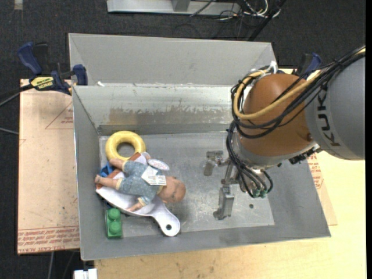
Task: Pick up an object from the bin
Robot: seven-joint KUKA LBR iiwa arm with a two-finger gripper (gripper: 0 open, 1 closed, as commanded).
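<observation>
Several toys lie heaped at the left of the bin [174, 106]. A baby doll [145, 183] lies nearly left to right, head toward the gripper [215, 188], atop a white paddle [165, 221], between a yellow ring [126, 145] and a green block [114, 223]. Just right of it, the gripper points down at bare floor, jaws spread, its orange-covered wrist [270, 118] bent over from the right.

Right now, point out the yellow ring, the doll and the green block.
yellow ring [127, 136]: camera view, top of its band.
doll [137, 182]: camera view, its clothed torso.
green block [114, 224]: camera view, its middle.
</observation>
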